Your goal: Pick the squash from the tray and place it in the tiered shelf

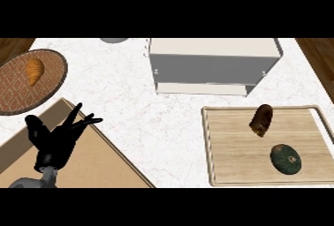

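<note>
The squash (286, 158), dark green and round, lies on the wooden tray (228, 145), toward its near right part. Farther back on the tray rests a brown oblong food item (261, 120), apart from the squash. Beyond the tray stands the white tiered shelf (212, 66). Far left of the tray, my left hand (55, 139) rests with fingers spread and released, holding nothing. My right hand is out of sight.
</note>
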Controlling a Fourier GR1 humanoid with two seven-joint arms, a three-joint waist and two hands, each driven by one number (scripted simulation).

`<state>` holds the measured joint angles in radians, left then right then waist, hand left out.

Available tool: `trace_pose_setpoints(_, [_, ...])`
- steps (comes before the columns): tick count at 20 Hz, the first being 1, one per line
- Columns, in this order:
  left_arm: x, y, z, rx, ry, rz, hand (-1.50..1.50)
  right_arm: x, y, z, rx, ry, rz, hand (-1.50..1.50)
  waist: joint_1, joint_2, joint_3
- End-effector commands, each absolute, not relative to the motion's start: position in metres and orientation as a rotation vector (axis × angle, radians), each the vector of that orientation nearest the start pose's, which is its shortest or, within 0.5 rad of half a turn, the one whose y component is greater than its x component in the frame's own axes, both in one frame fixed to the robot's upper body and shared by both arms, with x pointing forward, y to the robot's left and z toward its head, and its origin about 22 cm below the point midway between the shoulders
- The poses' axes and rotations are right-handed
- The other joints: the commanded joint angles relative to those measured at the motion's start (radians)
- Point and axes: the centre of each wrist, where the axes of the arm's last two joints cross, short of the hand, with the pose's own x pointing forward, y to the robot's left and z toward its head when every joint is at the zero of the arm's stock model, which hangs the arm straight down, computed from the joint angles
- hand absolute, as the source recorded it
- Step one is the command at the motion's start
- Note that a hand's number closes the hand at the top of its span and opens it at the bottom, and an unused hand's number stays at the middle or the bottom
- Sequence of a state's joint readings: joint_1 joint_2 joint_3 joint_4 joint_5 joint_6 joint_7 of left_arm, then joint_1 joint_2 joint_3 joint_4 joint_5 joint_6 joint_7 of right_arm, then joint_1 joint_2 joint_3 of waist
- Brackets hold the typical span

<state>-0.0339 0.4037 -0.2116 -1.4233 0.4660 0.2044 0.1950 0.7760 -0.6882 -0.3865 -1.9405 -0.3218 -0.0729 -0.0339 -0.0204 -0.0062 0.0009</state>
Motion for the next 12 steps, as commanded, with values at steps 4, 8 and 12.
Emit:
trace_pose_setpoints(4, [0.248,0.287,-0.016,0.087,-1.126,0.035,0.0,0.086,-0.372,0.142,-0.805,-1.156,0.098,-1.5,0.026,0.013,-0.004])
trace_pose_setpoints(8, [0.244,0.286,-0.017,0.074,-1.132,0.033,0.0,0.105,-0.364,0.155,-0.877,-1.061,0.103,-1.5,0.039,0.012,-0.003])
trace_pose_setpoints(12, [0.257,0.296,-0.014,0.079,-1.126,0.019,0.0,0.126,-0.346,0.152,-0.887,-0.956,0.119,-1.5,0.047,0.016,-0.003])
